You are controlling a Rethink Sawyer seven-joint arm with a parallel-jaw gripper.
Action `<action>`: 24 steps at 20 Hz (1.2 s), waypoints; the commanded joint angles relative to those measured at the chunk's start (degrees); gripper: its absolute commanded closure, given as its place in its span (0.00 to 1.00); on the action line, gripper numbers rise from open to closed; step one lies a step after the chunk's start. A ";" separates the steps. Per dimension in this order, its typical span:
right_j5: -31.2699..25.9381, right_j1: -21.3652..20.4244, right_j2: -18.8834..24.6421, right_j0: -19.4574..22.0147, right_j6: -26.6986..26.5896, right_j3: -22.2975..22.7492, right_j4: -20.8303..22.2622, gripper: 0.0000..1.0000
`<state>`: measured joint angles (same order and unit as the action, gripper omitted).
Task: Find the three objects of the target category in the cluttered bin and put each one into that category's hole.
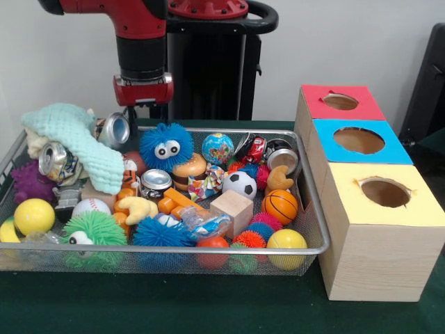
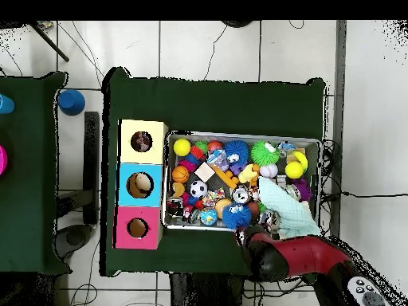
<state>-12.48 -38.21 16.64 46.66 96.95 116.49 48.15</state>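
Wire-mesh bin (image 1: 316, 229) crammed with toys; beside it, round hole (image 1: 384, 192) in the yellow-topped wooden box (image 1: 379, 257).

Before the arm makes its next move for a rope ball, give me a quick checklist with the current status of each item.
1. Rope ball in sight: ok, one shows between the burger toy and the soccer ball, partly buried.
2. Hand above it: not ok, it hangs by the silver can at the bin's far rim.
3. Hand open: ok.
4. Yellow box's hole unblocked: ok.
5. More rope balls under the mint cloth: cannot tell.
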 commanded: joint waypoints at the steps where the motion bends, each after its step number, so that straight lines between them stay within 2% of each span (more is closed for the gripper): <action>1: -6.38 -3.33 5.38 0.10 -0.77 5.28 -3.70 0.00; 9: -8.26 -8.53 6.48 0.25 -1.63 9.69 -7.20 0.00; 12: -7.68 -8.99 6.31 -0.47 -0.61 10.21 -7.87 0.00; 18: -1.76 -7.89 3.07 -4.70 7.01 9.30 -9.95 0.00; 24: 4.15 -6.85 -0.63 -8.70 12.09 8.83 -12.47 0.00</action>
<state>-13.07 -45.96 16.83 40.15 96.96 126.71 39.30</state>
